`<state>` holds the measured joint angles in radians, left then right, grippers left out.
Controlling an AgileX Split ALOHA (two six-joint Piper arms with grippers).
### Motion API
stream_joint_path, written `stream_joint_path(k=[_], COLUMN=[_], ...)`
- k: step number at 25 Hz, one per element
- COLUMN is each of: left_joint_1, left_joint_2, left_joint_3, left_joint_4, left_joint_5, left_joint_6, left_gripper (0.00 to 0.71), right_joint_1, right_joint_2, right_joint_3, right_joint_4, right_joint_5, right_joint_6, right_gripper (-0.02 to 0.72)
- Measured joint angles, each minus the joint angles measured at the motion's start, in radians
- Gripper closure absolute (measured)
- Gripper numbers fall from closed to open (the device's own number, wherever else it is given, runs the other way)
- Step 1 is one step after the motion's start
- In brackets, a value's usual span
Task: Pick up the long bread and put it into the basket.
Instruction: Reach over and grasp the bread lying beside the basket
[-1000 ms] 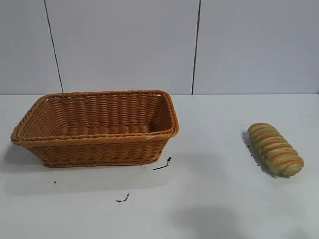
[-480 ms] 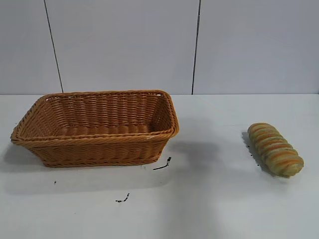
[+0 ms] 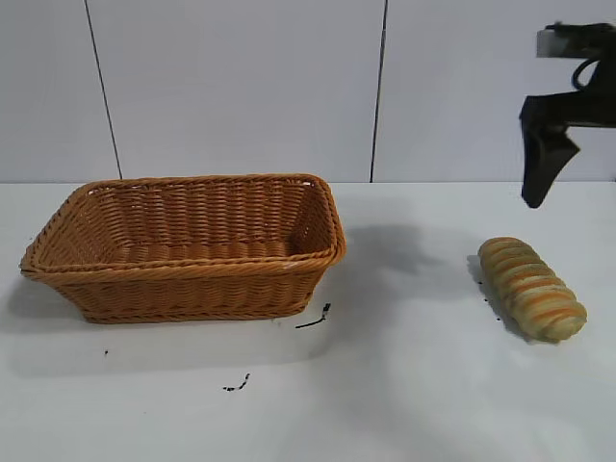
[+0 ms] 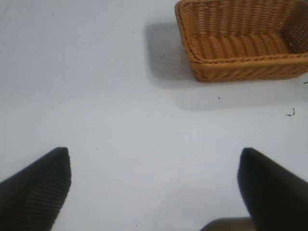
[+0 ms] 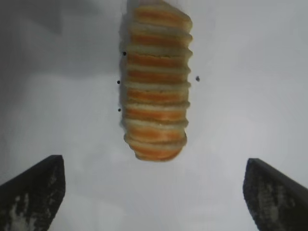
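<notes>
The long bread [image 3: 532, 288] is lying on the table [image 3: 414, 385] near its right edge, well apart from the basket [image 3: 188, 245], which is sitting toward the left edge. Neither has shifted since the earlier frames.

What differs: the right gripper [image 3: 541, 159] is now showing in the exterior view near the top right, where half a second ago only the wall was showing. It is hanging above the table, behind and over the bread, not touching it. A shadow is lying on the table between basket and bread, larger and farther back than the faint one seen before.

Right wrist view: the gripper [image 5: 153, 192] is spread wide, its two dark fingertips [image 5: 33, 187] sitting far apart with the bread [image 5: 155, 82] lying lengthwise ahead of the gap between them. Nothing is held.

Left wrist view: the left gripper [image 4: 154, 185] is also spread wide and holding nothing, hovering over bare table with the basket [image 4: 240, 41] some way ahead. This arm is not showing in the exterior view.

Count:
- one bread
- one basket, nothing showing inside it
- two grippers
- two larger dark scuff marks [image 3: 315, 319] on the table in front of the basket, plus a tiny speck or two
- a few small dark specks beside the bread
</notes>
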<state>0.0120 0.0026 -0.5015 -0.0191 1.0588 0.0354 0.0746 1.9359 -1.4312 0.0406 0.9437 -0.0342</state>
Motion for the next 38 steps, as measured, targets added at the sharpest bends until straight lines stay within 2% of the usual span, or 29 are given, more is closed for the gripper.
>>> stream_joint_path(k=[9,23,38], left_joint_1=[0.0,0.0,0.0], left_joint_2=[0.0,0.001,0.001], left_joint_3=[0.0,0.0,0.0], left_joint_4=[0.0,0.0,0.0], left_joint_5=[0.0,0.0,0.0], left_joint_6=[0.0,0.0,0.0], left_gripper=[0.017,0.017,0.017], right_joint_1=[-0.059,-0.019,-0.019], right_joint_2=[0.079,0.099,0.233], right_joint_3=[-0.003,-0.003,-0.003], right_joint_4=[-0.018,-0.008,-0.019], right_joint_5=[-0.047,-0.112,-0.131], right_joint_6=[-0.008,-0.023,-0.016], right_gripper=[0.013,0.013,0.013])
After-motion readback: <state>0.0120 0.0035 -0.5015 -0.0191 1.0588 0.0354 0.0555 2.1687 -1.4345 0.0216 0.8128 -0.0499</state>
